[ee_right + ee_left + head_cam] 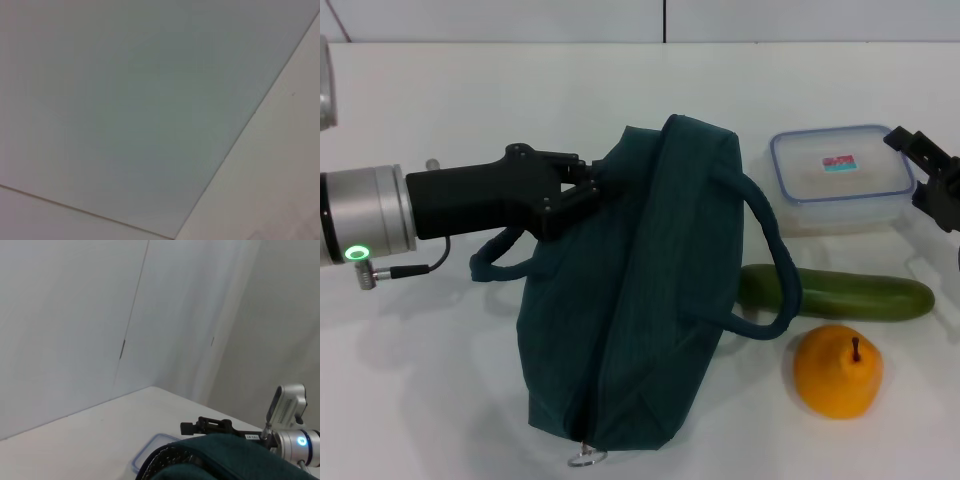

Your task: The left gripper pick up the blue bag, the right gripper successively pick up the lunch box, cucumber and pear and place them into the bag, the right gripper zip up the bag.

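— Where's the blue bag (640, 290)?

— Mid-table, slumped, its zip ring (586, 456) at the near end. My left gripper (582, 190) is pinched on its upper edge.

— And the food?

— Lunch box (840, 178) behind on the right, cucumber (855, 295) in front of it, pear (838, 372) nearest me.

— Your right gripper (932, 170)?

— Beside the lunch box at the frame's edge; it looks spread, though I can't tell for sure.

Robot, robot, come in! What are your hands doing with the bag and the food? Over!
Left gripper at the blue bag, by its top edge. Right gripper beside the lunch box. Cucumber and pear on the table. Nothing blocking.
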`<state>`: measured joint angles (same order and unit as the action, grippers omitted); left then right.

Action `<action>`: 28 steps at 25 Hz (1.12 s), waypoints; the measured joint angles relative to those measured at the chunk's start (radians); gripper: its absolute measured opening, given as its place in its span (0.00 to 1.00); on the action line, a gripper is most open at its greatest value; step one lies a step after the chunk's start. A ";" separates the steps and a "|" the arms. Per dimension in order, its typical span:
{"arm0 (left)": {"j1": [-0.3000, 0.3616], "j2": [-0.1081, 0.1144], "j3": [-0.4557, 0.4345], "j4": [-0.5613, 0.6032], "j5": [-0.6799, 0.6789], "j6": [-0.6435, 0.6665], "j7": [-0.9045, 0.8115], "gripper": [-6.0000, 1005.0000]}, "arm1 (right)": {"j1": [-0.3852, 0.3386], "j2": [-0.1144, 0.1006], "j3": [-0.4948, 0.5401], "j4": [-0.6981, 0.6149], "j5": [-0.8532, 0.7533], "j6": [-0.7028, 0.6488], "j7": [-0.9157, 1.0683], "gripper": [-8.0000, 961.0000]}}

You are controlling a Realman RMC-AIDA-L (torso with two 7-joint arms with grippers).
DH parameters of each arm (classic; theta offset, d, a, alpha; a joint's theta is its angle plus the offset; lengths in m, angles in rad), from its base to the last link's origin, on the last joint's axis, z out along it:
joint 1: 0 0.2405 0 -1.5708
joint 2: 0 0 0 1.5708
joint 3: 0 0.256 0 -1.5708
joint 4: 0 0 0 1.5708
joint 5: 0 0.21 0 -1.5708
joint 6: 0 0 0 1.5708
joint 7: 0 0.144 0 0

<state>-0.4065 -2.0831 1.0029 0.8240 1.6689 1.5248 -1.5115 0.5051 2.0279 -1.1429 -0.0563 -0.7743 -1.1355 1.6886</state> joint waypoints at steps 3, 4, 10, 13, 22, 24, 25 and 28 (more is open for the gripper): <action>0.000 0.000 -0.003 0.000 0.000 0.000 0.003 0.14 | 0.007 0.000 0.000 -0.005 0.001 0.006 0.008 0.86; 0.000 0.000 -0.004 0.000 0.000 0.000 0.003 0.14 | 0.009 0.000 -0.001 -0.006 0.001 0.008 0.010 0.86; 0.000 0.000 -0.002 0.000 0.000 0.000 0.004 0.14 | 0.021 0.000 -0.003 -0.008 0.001 0.009 0.015 0.86; 0.001 0.000 -0.004 0.000 0.000 0.000 0.004 0.14 | 0.022 0.000 -0.005 -0.009 0.001 0.009 0.015 0.86; 0.000 0.000 -0.002 -0.002 0.000 -0.004 0.004 0.14 | 0.020 0.000 0.000 -0.011 0.001 0.003 0.009 0.86; 0.000 0.000 -0.002 -0.002 0.000 -0.005 0.004 0.14 | 0.021 0.000 0.000 -0.011 0.001 0.002 0.009 0.86; 0.000 -0.001 -0.002 -0.002 0.000 -0.006 0.004 0.14 | 0.021 0.000 0.001 -0.011 0.001 0.002 0.009 0.86; 0.000 -0.001 -0.001 -0.005 0.000 -0.006 0.007 0.14 | 0.020 0.000 0.002 -0.013 0.001 0.002 0.009 0.86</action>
<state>-0.4067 -2.0844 1.0016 0.8188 1.6689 1.5184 -1.5049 0.5251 2.0277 -1.1412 -0.0690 -0.7730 -1.1333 1.6972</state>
